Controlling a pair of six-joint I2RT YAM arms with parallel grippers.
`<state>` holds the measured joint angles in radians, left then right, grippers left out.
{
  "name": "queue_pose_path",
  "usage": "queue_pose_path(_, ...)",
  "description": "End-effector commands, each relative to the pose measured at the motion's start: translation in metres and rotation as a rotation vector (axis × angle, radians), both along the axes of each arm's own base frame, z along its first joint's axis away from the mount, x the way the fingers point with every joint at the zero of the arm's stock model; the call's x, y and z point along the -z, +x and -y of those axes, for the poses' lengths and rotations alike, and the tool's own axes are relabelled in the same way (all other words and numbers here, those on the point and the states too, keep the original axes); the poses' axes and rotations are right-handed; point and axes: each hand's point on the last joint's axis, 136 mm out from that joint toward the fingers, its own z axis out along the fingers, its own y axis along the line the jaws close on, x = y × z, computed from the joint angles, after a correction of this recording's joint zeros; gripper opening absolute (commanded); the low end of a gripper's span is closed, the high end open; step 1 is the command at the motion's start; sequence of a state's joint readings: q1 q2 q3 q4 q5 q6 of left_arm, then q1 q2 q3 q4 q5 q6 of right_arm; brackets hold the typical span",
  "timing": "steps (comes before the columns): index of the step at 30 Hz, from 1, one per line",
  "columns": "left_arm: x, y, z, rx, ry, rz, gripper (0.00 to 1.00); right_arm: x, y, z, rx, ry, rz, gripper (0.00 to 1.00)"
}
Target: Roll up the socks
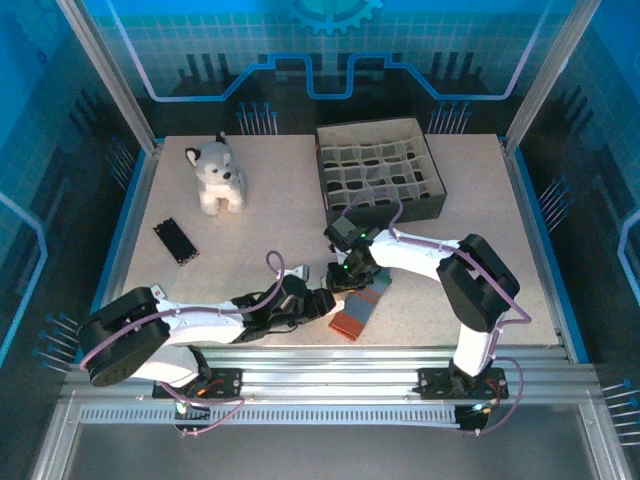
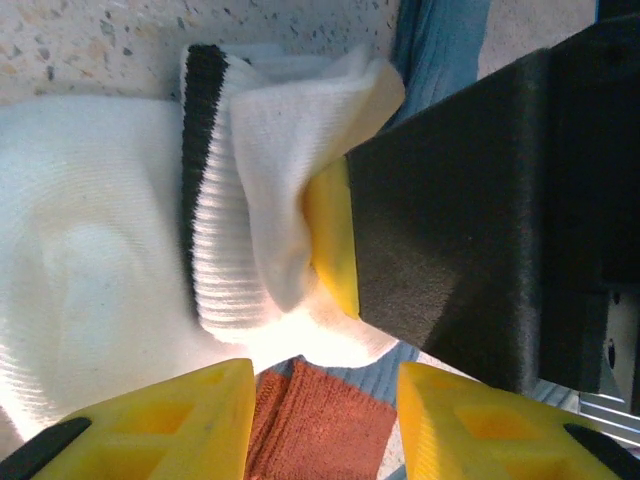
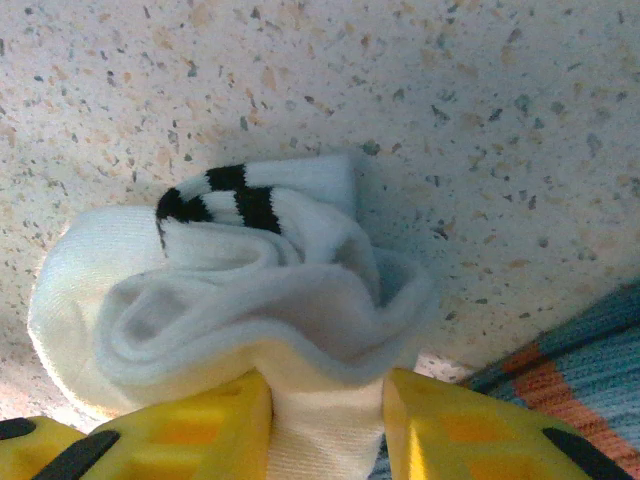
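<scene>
1. Top external view.
   - Table point(image 1: 280, 210), speckled. Husky toy point(image 1: 218, 175) at far left, divided box point(image 1: 380, 185) at far side, just right of centre, small black block point(image 1: 175, 240) at left. All three are well apart from the work.
   - The two arms meet at near centre, with the left gripper point(image 1: 322, 300) and right gripper point(image 1: 346, 272) close together.
   - Grey-blue sock point(image 1: 362, 308) lies flat just beside them, its orange-red cuff toward the near edge.
   - The set of the jaws cannot be read from this height.

2. Left wrist view.
   - White sock point(image 2: 100, 260) is bunched on the table, its dark-striped cuff doubled over on itself.
   - Left gripper point(image 2: 325, 405): jaws apart. The orange-red cuff shows in the gap beyond them, and nothing is seen pinched.
   - One finger of the right gripper, black with a yellow pad point(image 2: 332, 240), presses into the white fold.

3. Right wrist view.
   - Right gripper point(image 3: 325, 430): clamped on the white sock, with fabric drawn down between its two yellow fingers.
   - The rest of that sock sits as a loose wad on the table, stripes uppermost.
   - The grey-blue sock shows at the lower right corner, just beside the wad.

4. Progress, as judged.
   - Done: the white sock is gathered and partly turned over.
   - Left: the wad is slack, not a firm roll. The grey-blue sock is still flat and unrolled.
   - Most of the task looks outstanding.
</scene>
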<state>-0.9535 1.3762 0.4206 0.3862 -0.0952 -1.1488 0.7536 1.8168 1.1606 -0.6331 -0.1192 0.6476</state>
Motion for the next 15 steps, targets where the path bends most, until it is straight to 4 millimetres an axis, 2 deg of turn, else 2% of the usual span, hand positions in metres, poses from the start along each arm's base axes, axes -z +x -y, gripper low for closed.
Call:
queue_pose_path(1, -0.018, 0.016, 0.012, -0.015, -0.009, 0.114, 0.42, 0.021, -0.025, 0.014, 0.001, -0.103, -0.102, 0.35)
queue_pose_path(7, -0.025, 0.016, 0.024, -0.035, -0.102, 0.183, 0.41, 0.018, -0.021, 0.013, 0.044, -0.068, -0.097, 0.36)
queue_pose_path(15, -0.028, 0.001, 0.005, 0.021, 0.099, 0.274, 0.43, 0.019, -0.022, 0.023, 0.109, -0.035, -0.086, 0.36)
